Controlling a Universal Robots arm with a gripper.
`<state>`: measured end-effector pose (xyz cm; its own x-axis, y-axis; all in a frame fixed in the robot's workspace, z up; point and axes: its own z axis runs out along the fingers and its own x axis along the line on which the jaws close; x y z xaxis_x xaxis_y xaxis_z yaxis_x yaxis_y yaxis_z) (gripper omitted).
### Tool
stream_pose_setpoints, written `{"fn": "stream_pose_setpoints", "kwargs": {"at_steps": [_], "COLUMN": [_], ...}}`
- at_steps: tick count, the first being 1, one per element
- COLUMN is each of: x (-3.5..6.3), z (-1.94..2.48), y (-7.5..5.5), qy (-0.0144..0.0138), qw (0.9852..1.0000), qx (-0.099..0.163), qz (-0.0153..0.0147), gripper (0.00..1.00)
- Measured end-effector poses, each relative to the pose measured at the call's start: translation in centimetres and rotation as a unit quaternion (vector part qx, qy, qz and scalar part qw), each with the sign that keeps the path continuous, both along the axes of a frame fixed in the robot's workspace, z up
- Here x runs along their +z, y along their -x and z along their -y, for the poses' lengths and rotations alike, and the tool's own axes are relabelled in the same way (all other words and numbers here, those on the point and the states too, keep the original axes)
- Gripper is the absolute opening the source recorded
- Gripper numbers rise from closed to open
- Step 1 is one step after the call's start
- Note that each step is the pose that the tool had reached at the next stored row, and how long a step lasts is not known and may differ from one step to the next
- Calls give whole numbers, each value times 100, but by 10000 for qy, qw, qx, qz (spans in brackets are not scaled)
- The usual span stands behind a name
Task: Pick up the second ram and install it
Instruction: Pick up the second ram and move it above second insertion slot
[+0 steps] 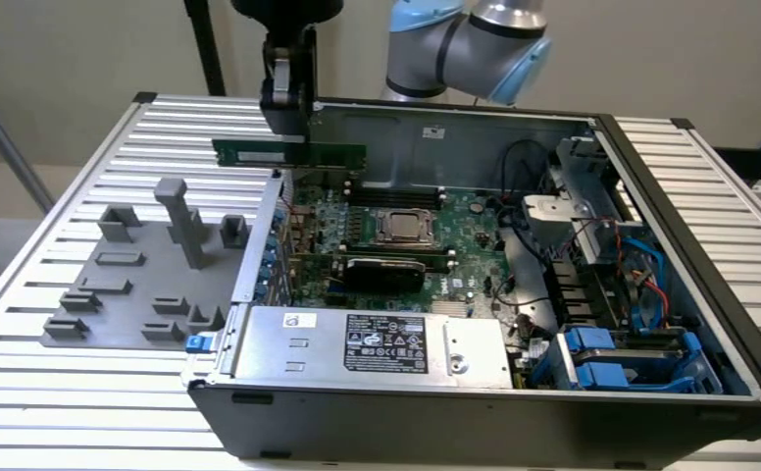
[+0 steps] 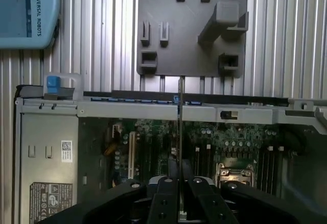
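My gripper [image 1: 289, 135] is shut on the second ram [image 1: 329, 153], a long thin green stick held level on its edge. It hangs in the air over the left wall of the open computer case [image 1: 266, 228], above the motherboard [image 1: 466, 221] and to the exterior view's left of the silver CPU socket [image 1: 407, 227]. In the wrist view the ram [image 2: 180, 111] appears edge-on as a thin line running out from between my black fingers [image 2: 164, 199], crossing the case wall [image 2: 153, 112]. The CPU socket [image 2: 233, 176] lies off to one side of it.
A grey fixture plate [image 1: 119, 314] with upright holders lies on the slatted table on the exterior view's left of the case. Inside the case are a black-topped card [image 1: 383, 267], the silver power supply [image 1: 368, 343], cables [image 1: 537, 255] and blue drive cages [image 1: 616, 358].
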<state>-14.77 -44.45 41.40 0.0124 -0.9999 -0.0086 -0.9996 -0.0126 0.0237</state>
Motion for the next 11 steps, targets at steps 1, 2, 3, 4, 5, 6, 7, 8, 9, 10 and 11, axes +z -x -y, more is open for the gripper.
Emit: {"fn": "stream_pose_setpoints", "kwargs": {"at_steps": [1,2,3,4,5,6,7,8,9,10,11], "x": [-2,-5,-11,-19,-32,-44,-59,-76,-94,-112,-130], "z": [-10,-22,-39,-59,-88,-116,-144,-173,-201,-228,-256], "y": [-44,-83,-120,-149,-179,-203,-227,-251,-274,-296,-319], "qy": [0,0,-1,0,-1,0,-1,-1,0,-1,-1], "qw": [10000,10000,10000,10000,10000,10000,10000,10000,10000,10000,10000], "qx": [0,1,1,1,0,1,1,0,0,0,1], "qz": [0,0,0,0,0,0,0,0,0,0,0], "gripper": [14,14,14,14,14,14,14,14,14,14,14]}}
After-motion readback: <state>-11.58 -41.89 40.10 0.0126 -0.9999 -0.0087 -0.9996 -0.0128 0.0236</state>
